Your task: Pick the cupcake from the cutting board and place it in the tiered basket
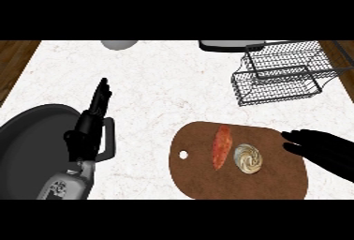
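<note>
While the cupcake (pixel 248 158) sits on the cutting board (pixel 207 183) beside a reddish food strip (pixel 221 146) at nine o'clock, the right hand (pixel 319 151) hovers released at three o'clock. Tiered basket (pixel 276 77) stands at one o'clock; left hand (pixel 93 123) rests, fingers straight, over a dark pan (pixel 34 140).

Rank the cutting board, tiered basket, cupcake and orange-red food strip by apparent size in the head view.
1. cutting board, partly cut off at the bottom
2. tiered basket, close behind though farther off, so unsure
3. orange-red food strip, longer than the cupcake
4. cupcake

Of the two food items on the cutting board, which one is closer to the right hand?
The cupcake, round with swirled pale frosting. It sits beside the right hand, while the long orange-red item lies farther left.
</note>
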